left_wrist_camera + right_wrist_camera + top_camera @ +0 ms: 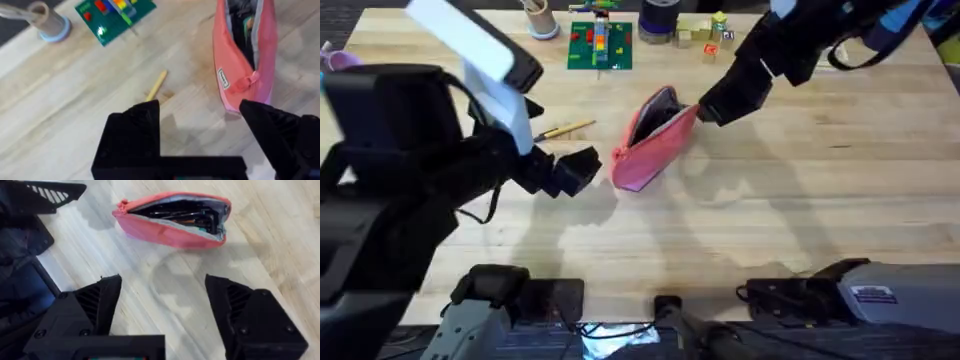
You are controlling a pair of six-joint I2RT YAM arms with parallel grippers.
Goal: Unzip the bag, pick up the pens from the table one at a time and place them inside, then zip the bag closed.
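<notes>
The pink bag point(655, 145) lies unzipped mid-table, its dark lining showing. In the right wrist view slim dark items lie inside the bag point(165, 232). A tan-yellow pen point(565, 129) lies on the table point(800, 200) left of the bag, and it appears as the pen point(156, 85) in the left wrist view beside the bag point(227, 75). My left gripper point(578, 170) hovers open just left of the bag's near end, holding nothing point(200, 117). My right gripper point(708, 108) is open at the bag's far right end, above bare wood point(165, 292).
Along the far edge stand a grey-brown cup of sticks point(540, 20), a green baseplate with bricks point(600, 45), a dark jar point(660, 20) and small wooden blocks point(705, 32). Bare wood stretches in front of and to the right of the bag.
</notes>
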